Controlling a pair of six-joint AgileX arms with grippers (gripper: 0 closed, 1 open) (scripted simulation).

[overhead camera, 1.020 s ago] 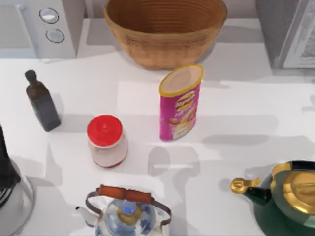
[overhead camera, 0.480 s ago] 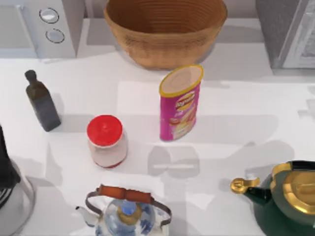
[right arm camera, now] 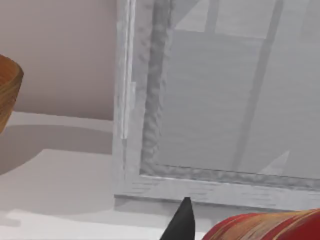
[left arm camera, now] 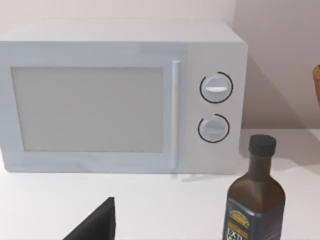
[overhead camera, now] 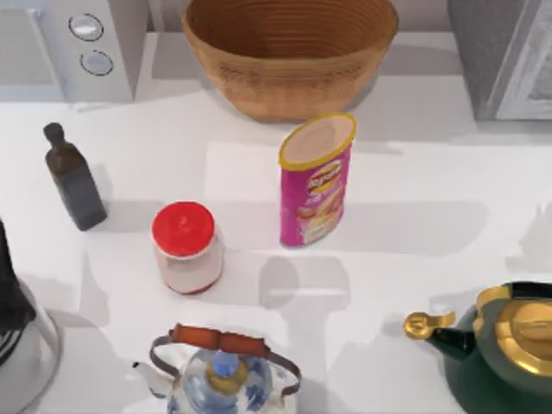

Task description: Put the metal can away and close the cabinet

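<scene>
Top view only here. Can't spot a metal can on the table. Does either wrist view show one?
Observer: The right wrist view shows a red striped rounded object beside the right gripper. It is probably the can, but I can't confirm a grasp.
Operator: Cabinet?
Observer: That view faces the cabinet close up, with a pale frame around a pane. I cannot tell whether it is open.
Operator: Left arm?
Observer: The left gripper sits low, facing the microwave, whose door is shut. The olive oil bottle stands nearby.

wicker basket [overhead camera: 289, 53], microwave [left arm camera: 122, 97], chips tube [overhead camera: 316, 181]
</scene>
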